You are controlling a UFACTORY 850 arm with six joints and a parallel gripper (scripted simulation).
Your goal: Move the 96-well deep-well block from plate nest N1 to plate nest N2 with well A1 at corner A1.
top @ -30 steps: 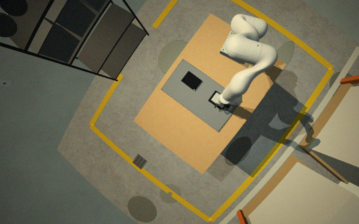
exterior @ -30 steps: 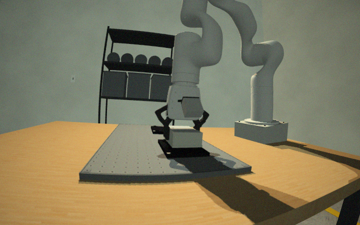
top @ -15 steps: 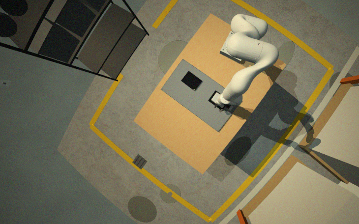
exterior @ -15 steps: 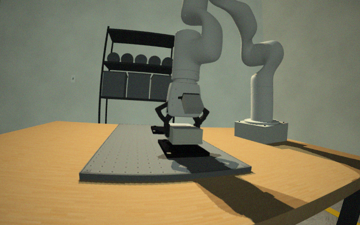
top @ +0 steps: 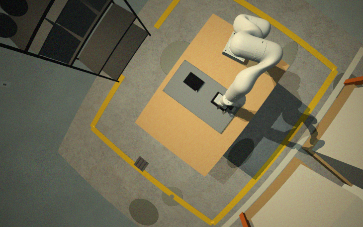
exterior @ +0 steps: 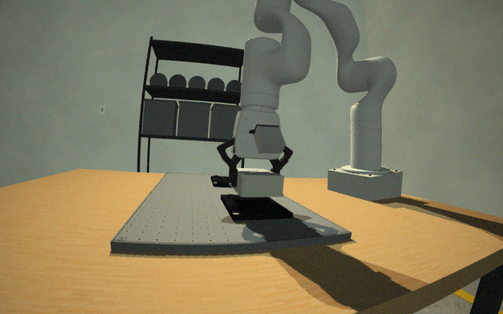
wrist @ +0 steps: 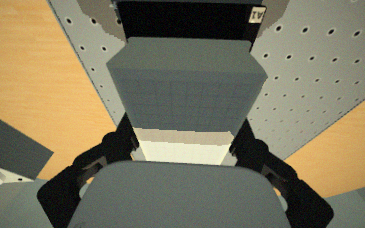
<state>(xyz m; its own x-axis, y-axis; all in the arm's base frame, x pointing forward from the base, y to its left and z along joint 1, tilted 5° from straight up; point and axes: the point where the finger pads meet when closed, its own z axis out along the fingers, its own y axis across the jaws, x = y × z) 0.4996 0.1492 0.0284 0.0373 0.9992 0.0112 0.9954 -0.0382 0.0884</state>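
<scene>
The pale grey deep-well block [exterior: 259,182] hangs level a little above the black nest N1 [exterior: 255,207], clear of it. My gripper [exterior: 256,171] is shut on the block's two sides from above. In the wrist view the block [wrist: 186,95] sits between the dark fingers, with N1 [wrist: 185,20] below it and the A1 label [wrist: 256,14] at the nest's corner. In the top view the arm covers most of the block [top: 219,98]. The empty black nest N2 [top: 193,81] [exterior: 218,180] lies further along the grey baseplate [top: 198,97], also seen behind the block.
The arm's base [exterior: 364,182] stands on the wooden table to the right of the baseplate. A dark shelf rack [exterior: 193,101] stands behind the table. Yellow floor lines [top: 107,135] ring the cell.
</scene>
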